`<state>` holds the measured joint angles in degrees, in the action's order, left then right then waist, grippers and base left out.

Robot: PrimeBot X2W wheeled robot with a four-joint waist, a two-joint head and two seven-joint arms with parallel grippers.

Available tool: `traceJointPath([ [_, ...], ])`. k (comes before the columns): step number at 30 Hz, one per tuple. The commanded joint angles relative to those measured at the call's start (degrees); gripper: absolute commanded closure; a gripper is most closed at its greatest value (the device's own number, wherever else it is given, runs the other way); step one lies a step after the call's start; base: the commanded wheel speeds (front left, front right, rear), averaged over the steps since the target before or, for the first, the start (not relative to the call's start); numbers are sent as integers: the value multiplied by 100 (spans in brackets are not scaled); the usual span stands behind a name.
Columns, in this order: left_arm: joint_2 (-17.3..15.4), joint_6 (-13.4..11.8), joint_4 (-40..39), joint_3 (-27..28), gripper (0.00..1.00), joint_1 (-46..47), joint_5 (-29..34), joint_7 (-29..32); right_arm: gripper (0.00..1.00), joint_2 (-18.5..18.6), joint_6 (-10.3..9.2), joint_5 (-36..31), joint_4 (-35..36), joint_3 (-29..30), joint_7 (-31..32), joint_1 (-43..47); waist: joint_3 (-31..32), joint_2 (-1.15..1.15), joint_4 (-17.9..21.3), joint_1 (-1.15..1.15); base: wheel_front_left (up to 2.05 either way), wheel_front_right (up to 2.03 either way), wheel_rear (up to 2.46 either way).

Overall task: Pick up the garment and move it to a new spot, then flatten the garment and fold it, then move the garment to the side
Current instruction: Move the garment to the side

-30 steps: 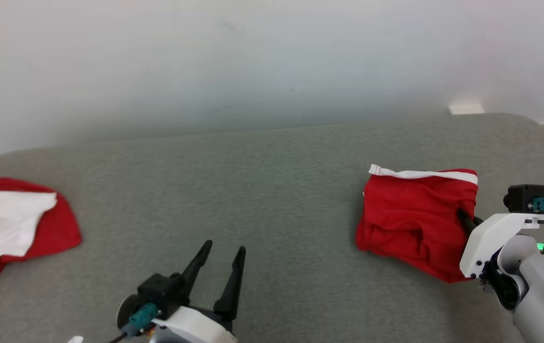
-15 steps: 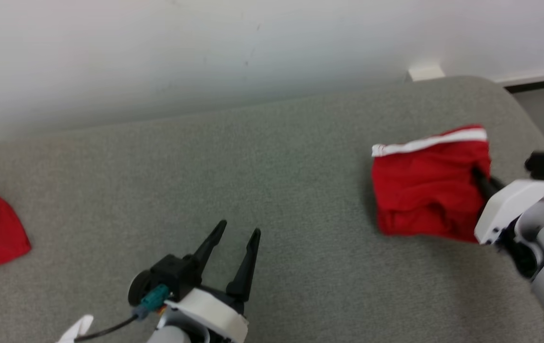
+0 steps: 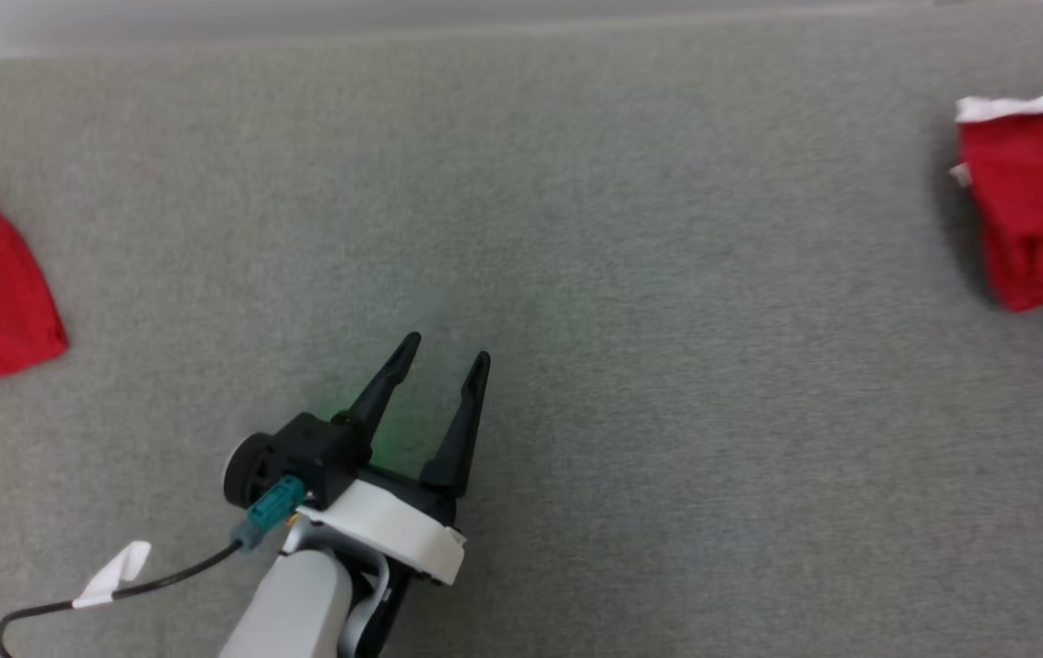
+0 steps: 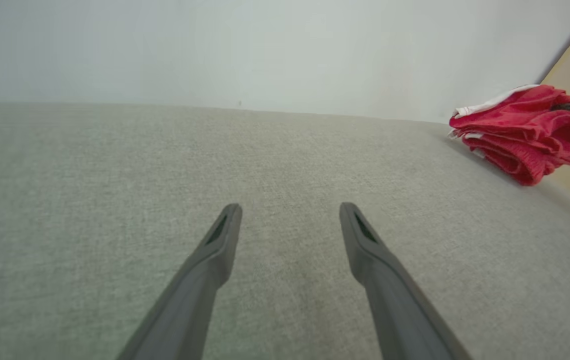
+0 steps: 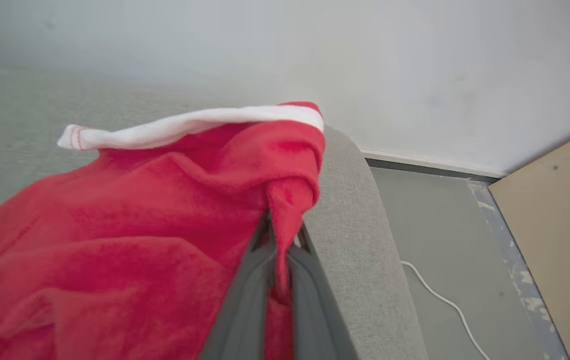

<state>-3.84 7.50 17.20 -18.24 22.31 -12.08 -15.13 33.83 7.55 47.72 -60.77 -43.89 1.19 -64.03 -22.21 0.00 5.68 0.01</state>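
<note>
Red garment (image 3: 1037, 210), white band (image 3: 1024, 102) along its top edge, bunched in loose folds at the right end of the grey surface (image 3: 576, 228), one fold pinched.

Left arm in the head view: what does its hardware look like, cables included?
The left gripper has two long, tapering black fingers on a black camera block, behind a white wrist shell and a pale grey forearm. A teal connector feeds a black cable carrying a white tape tag.
</note>
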Motion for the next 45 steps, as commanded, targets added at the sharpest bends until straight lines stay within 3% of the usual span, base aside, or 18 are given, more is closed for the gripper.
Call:
traceJointPath([
  [1, -37, -4, -35, 24, 0, 80, 13, 0, 100, 142, -14, -125, -100, -61, 7, -151, -391, 0, -301, -1, 0, 0, 0],
  [6, -64, -4, -87, 43, 0, 145, 19, 2, 100, 510, -14, -546, -526, -396, 55, -463, -676, 0, -398, -1, 0, 0, 0],
  [11, -59, -6, -71, 41, 0, 199, 17, 10, 100, 514, -15, -806, -1034, -429, -301, -629, -769, 0, -428, -1, 0, 0, 0],
  [13, -53, -6, -58, 31, 0, 208, 26, 10, 50, 475, -15, -907, -1190, -359, -481, -616, -734, 0, -427, -1, 0, 0, 0],
  [14, -50, -6, -46, 33, 0, 204, 19, 10, 0, 468, -15, -924, -1244, -279, -592, -606, -697, 0, -424, -1, 0, 0, 0],
  [24, -25, -6, 61, 96, 0, -100, -94, 1, 0, 274, -15, -1404, -1306, 366, -1183, -193, 236, 0, -272, -1, 0, 0, 0],
  [32, -50, -6, 123, 520, 0, -569, -121, 0, 0, -275, -15, -1774, -1187, 616, -1623, 19, 1371, 0, -239, -1, 0, 0, 0],
  [38, -54, -8, 174, 980, 0, -969, -118, 0, 0, -623, -15, -1638, -86, 1033, -1631, 887, 2171, 0, -246, -1, 0, 0, 0],
  [45, -31, -23, 154, 1406, 0, -1285, -77, 0, 0, -860, -14, -1574, 1313, 1696, -1627, 2358, 2544, 0, -315, -1, 0, 0, 0],
])
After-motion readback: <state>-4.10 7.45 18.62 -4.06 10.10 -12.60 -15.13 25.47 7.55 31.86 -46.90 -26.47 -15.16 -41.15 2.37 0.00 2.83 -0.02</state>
